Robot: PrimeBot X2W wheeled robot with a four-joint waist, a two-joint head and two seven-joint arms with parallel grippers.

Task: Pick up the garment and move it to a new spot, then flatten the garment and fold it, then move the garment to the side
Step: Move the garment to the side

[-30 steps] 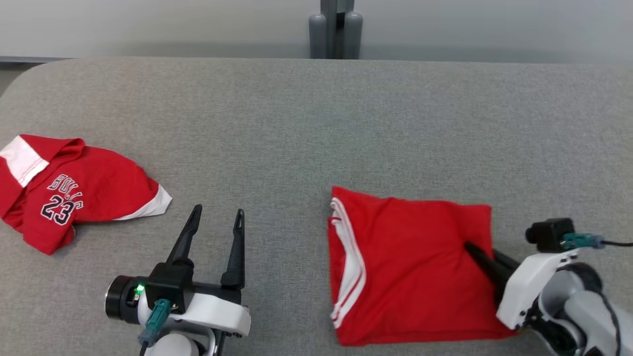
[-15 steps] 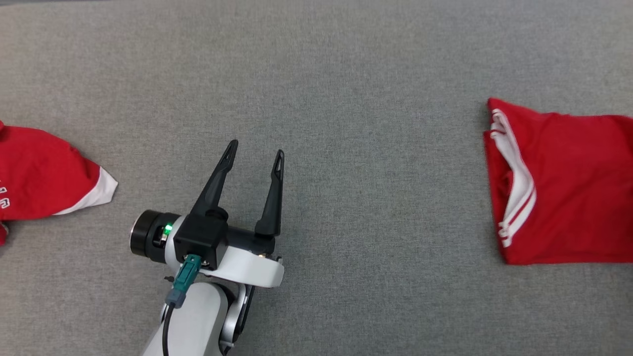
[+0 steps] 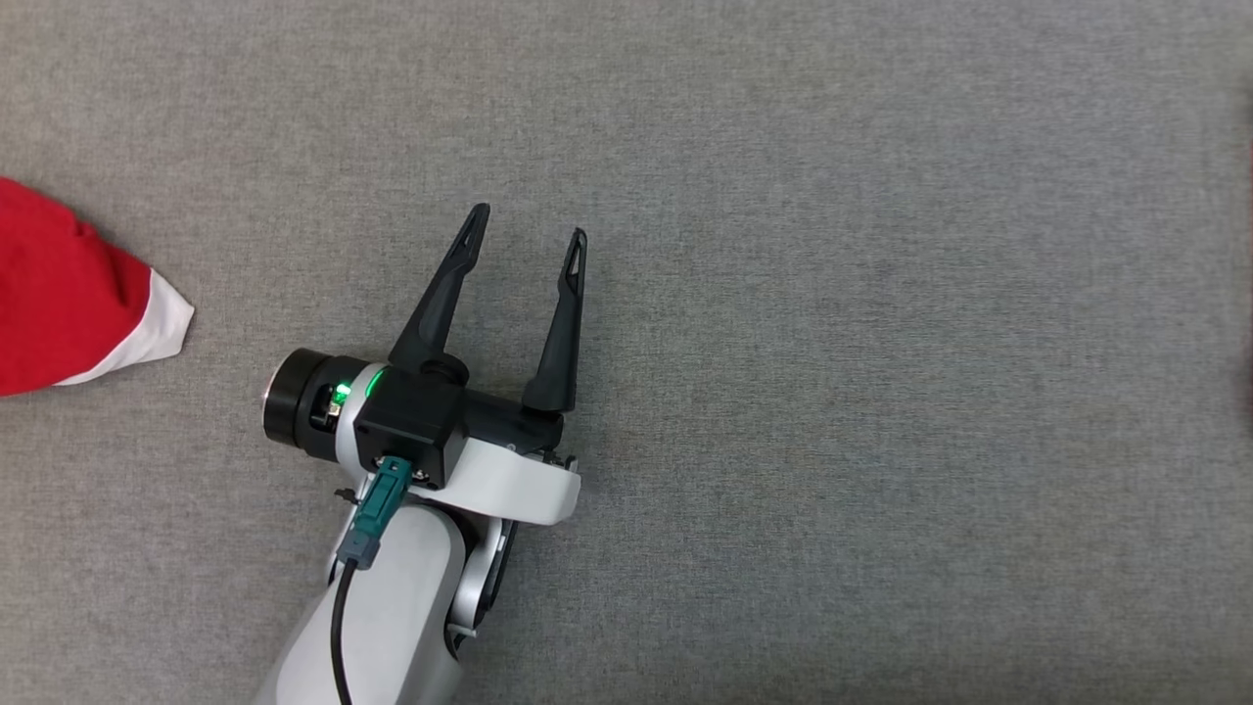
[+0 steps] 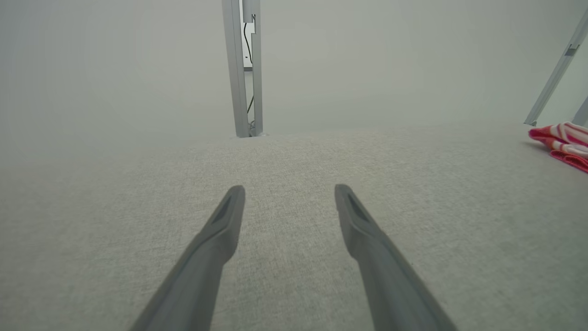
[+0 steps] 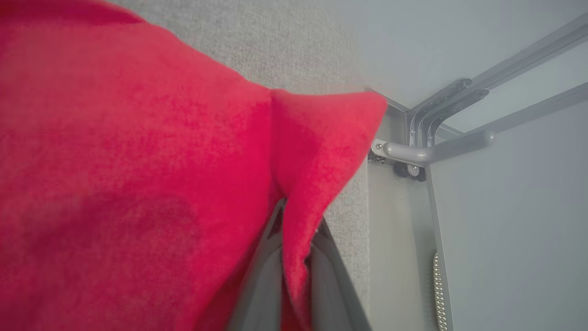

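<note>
Grey bench (image 3: 881, 294): the head camera has swung and closed in over the last second. Much of the shift in the head view is therefore camera, not things.

Folded red garment (image 5: 138, 161): this is the real change. A second ago it lay just right of the left end effector (image 3: 530, 223), and half a second ago well right of it. Now it sits far to that end effector's right, with its white-striped edge at the right margin of the left wrist view (image 4: 560, 140). The gap has grown more than the camera move explains, so I judge it is being hauled sideways. In the right wrist view the cloth is bunched into a peak, with the rest spread out to the left of the peak.

Red jersey (image 3: 59, 304) with white trim: it is well left of the left end effector, crumpled and untouched.

Left end effector: fingers spread fully, nothing between them, over bare bench.

Right end effector (image 5: 297, 230): pinched almost closed on a fold of the garment, as it was a second ago.

Meaning: the fold looks done and the last step, moving the garment to the side, is underway. Setting it down and letting go are not yet done. Risk: a one-corner drag could pull the fold open.
</note>
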